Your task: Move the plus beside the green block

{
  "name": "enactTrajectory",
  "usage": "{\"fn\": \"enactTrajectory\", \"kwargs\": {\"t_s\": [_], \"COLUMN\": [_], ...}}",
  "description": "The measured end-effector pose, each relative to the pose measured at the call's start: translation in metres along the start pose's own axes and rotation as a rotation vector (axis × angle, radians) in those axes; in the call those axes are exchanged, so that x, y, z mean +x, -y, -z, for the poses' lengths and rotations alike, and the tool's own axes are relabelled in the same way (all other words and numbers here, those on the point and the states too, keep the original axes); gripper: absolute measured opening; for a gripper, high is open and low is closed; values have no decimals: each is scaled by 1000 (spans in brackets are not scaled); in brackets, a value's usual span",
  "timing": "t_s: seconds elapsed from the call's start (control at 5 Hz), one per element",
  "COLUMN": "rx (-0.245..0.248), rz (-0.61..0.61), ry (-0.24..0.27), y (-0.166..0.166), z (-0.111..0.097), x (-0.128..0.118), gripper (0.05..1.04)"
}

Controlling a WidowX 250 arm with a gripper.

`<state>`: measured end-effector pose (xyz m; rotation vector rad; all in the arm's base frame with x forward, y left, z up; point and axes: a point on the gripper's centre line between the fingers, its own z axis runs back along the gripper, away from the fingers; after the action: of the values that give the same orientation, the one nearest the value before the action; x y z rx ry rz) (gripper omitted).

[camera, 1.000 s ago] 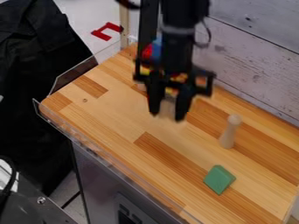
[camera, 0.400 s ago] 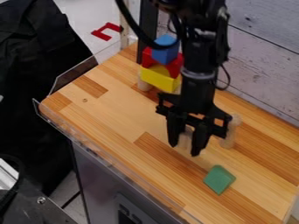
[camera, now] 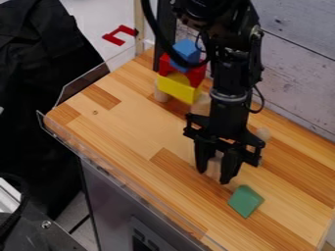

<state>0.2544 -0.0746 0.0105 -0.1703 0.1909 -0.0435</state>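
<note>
Some print [camera: 142,243], perhaps, marks the grey panel [camera: 114,201].

Right of the frame's centre, the black gripper [camera: 214,177] is holding a pale wooden piece [camera: 214,166] near the green block [camera: 246,201], which is lying at lower right. A wooden peg [camera: 264,133] is standing partly hidden behind the gripper. Blue [camera: 188,47], red [camera: 196,74] and yellow blocks [camera: 177,89] are forming a stack at upper centre.

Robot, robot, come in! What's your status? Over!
Black two-finger gripper: clamped on pale wooden piece. Piece near green four-sided block, not touching. Pale round-headed wooden peg behind gripper, possible snag. Over.
</note>
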Motion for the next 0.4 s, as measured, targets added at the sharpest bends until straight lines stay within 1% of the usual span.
{"fn": "enactTrajectory", "kwargs": {"t_s": [0.2, 0.4], "rx": [-4, -12], "rz": [-3, -8], "ry": [27, 52], "y": [-3, -5], "z": [2, 0], "x": [1, 2], "gripper": [462, 462]}}
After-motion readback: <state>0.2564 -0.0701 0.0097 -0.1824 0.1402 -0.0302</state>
